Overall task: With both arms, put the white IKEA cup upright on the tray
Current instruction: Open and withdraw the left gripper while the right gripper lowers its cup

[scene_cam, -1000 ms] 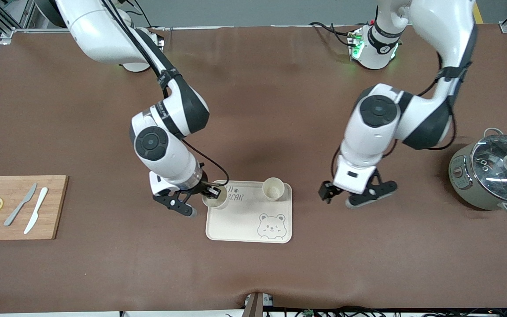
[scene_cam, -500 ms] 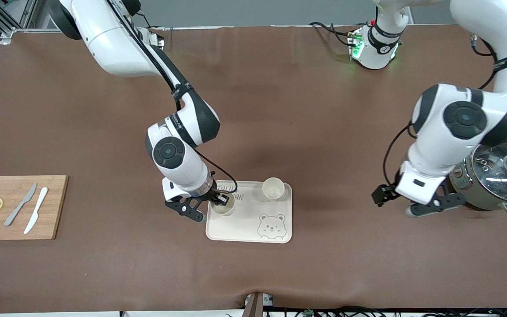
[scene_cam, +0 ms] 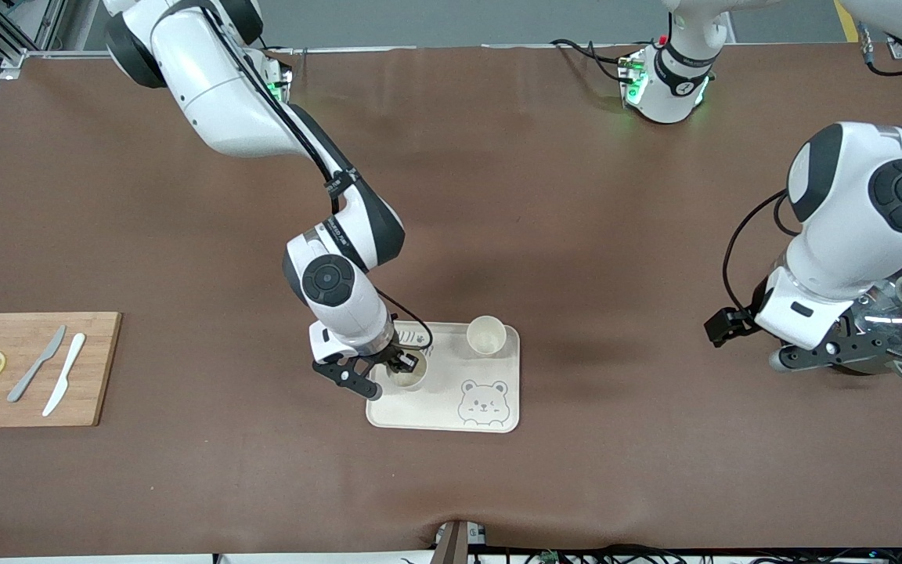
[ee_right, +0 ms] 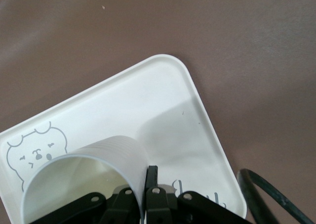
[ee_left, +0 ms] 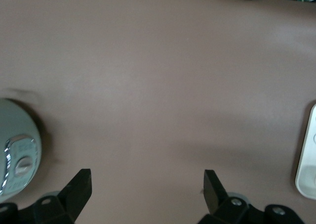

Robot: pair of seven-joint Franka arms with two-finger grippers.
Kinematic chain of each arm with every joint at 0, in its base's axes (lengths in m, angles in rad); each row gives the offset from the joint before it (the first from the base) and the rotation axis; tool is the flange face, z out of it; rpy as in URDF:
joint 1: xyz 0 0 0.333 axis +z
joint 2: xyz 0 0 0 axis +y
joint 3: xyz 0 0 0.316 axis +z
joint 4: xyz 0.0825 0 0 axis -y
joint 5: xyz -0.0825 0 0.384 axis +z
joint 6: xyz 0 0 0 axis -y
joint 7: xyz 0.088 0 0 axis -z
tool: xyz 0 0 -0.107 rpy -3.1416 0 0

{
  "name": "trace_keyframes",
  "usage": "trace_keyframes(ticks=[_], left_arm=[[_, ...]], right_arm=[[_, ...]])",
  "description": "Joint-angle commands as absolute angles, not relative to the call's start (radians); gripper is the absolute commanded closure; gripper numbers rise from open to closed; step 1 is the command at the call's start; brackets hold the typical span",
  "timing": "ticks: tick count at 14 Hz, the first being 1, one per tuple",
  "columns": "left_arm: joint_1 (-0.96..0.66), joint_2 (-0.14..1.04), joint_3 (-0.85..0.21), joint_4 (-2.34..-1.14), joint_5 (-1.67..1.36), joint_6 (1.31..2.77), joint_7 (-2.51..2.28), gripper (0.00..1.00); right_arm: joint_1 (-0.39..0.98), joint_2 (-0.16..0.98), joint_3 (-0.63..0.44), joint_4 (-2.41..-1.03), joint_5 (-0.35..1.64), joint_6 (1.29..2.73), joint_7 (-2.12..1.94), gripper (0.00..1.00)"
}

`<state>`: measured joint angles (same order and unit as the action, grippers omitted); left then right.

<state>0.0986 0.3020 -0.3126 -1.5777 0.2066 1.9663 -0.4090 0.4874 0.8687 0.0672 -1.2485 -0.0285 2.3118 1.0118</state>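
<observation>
My right pincer [scene_cam: 398, 368] pinched the rim of an upright cup [scene_cam: 408, 374] over the tray [scene_cam: 451, 411]. A second cup [scene_cam: 486, 335] stood on the tray's corner toward my left arm. My left pincer [ee_left: 147, 188] hung wide open and empty beside the pot [scene_cam: 901, 309].

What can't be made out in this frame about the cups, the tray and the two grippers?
- Held cup: front view, right gripper covers part of the rim; whether its base touches the tray is unclear.
- Same cup: right wrist view, bottom edge cuts it off.
- "BEAR" lettering: front view, mostly hidden by the right wrist.
- Pot: front view, largely covered by the left arm.
- Left gripper: left wrist view, open and empty, only fingertips show.
</observation>
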Motion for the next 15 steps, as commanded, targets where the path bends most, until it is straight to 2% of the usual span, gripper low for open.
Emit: trace_keyframes(ticks=[1,3,6,10,12,15], left_arm=[[0.104,0.221,-0.31,-1.6,0.143,1.881,-0.355,0.0],[0.1,0.177,-0.292,-1.598,0.105,1.817,-0.312,0.0],[0.042,0.121,-0.204,-1.601,0.051,1.731,-0.244,0.0],[0.032,0.055,-0.17,-1.605,0.012,1.635,-0.169,0.0],[-0.006,0.02,-0.103,-1.606,-0.024,1.599,-0.138,0.0],[-0.009,-0.038,-0.086,-1.637,-0.044,1.575,-0.12,0.0]], right_arm=[[0.499,0.9,0.057,-1.215,-0.058,2.33,1.052,1.0],[0.505,0.914,0.057,-1.215,-0.067,2.348,1.06,1.0],[0.506,0.926,0.057,-1.216,-0.077,2.364,1.066,1.0],[0.511,0.94,0.055,-1.216,-0.083,2.387,1.071,1.0],[0.512,0.943,0.055,-1.216,-0.083,2.39,1.071,1.0],[0.514,0.948,0.048,-1.226,-0.083,2.413,1.071,1.0]])
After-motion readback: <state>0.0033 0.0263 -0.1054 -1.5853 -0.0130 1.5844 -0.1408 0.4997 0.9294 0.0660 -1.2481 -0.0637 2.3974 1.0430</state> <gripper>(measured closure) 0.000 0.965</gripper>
